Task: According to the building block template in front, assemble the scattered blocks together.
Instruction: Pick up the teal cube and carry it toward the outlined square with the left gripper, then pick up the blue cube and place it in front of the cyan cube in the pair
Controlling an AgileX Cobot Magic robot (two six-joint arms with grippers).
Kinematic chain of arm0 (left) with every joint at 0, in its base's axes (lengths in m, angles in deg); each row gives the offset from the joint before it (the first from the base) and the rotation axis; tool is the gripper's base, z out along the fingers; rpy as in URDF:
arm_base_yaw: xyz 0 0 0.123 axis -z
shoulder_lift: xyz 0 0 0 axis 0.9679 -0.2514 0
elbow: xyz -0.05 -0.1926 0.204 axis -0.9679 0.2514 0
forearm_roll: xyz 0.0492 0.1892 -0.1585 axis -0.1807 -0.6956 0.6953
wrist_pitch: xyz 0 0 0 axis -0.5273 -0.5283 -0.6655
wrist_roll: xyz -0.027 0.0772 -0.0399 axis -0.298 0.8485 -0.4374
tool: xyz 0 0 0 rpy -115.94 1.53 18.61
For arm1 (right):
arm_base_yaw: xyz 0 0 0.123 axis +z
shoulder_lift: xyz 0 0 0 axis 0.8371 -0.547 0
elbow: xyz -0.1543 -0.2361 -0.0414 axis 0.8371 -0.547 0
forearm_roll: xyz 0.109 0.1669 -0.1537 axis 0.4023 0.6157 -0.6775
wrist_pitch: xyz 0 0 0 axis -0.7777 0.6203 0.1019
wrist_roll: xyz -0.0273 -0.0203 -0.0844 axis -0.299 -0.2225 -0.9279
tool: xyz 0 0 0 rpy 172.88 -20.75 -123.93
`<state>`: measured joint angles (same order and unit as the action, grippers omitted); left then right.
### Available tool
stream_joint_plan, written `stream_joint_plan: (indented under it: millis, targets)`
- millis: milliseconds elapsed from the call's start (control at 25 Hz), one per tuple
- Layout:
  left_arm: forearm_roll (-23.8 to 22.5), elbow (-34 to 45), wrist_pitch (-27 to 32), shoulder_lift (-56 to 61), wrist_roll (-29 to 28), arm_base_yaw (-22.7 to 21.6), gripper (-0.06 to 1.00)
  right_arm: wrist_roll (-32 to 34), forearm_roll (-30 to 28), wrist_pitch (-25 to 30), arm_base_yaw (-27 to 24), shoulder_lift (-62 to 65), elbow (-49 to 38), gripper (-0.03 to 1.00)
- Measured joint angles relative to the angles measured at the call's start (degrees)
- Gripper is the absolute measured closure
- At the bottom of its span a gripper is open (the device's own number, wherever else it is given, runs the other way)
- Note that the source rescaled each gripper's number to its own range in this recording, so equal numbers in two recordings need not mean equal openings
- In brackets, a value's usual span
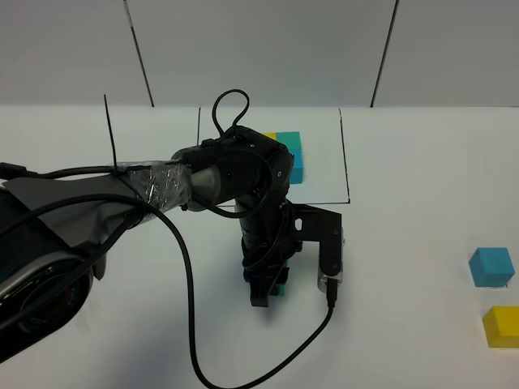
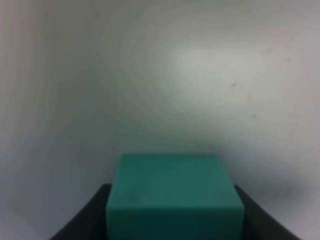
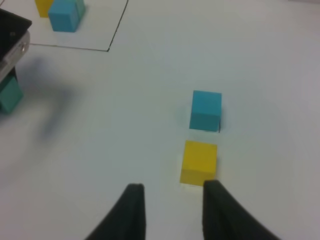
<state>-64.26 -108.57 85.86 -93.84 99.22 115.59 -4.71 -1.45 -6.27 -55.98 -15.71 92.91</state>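
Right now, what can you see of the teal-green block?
The teal-green block is a plain matte cube, unmarked and sharp-edged. It sits squarely between the dark fingers of the left gripper, which is shut on its sides, nearer the robot than the framed template on the white table. Whether it touches the table is unclear.

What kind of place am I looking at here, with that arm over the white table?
Most likely a robotics lab test bench: a cable-draped robot arm works over a plain white table, with a black-framed block template, a loose sky-blue cube and a yellow cube laid out.
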Motion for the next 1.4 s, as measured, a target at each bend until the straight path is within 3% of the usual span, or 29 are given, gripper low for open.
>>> stream_joint_plan:
  millis: [160,480,760,840,1080,1240,1400]
  targets:
    - [0.0,0.0,0.1,0.0,0.0,0.0,0.7,0.0,0.0,0.0,0.0,0.0,0.0,0.97]
    - [0.0,0.0,0.4,0.7,-2.8,0.0,0.29,0.0,0.0,0.0,0.0,0.0,0.0,0.97]
    - [-1.3,0.0,3.7,8.0,-8.1,0.0,0.04,0.0,0.0,0.0,0.0,0.0,0.0,0.97]
    - [-4.2,0.0,5.7,10.5,-12.3,0.0,0.0,0.0,0.0,0.0,0.0,0.0,0.0,0.97]
    - [-18.4,0.0,11.7,18.9,-30.6,-1.4,-0.03,0.0,0.0,0.0,0.0,0.0,0.0,0.97]
    - [-24.2,0.0,15.1,24.7,-39.5,-7.4,-0.03,0.0,0.0,0.0,0.0,0.0,0.0,0.97]
    - [-24.8,0.0,15.3,30.3,-44.3,-16.3,-0.03,0.0,0.0,0.0,0.0,0.0,0.0,0.97]
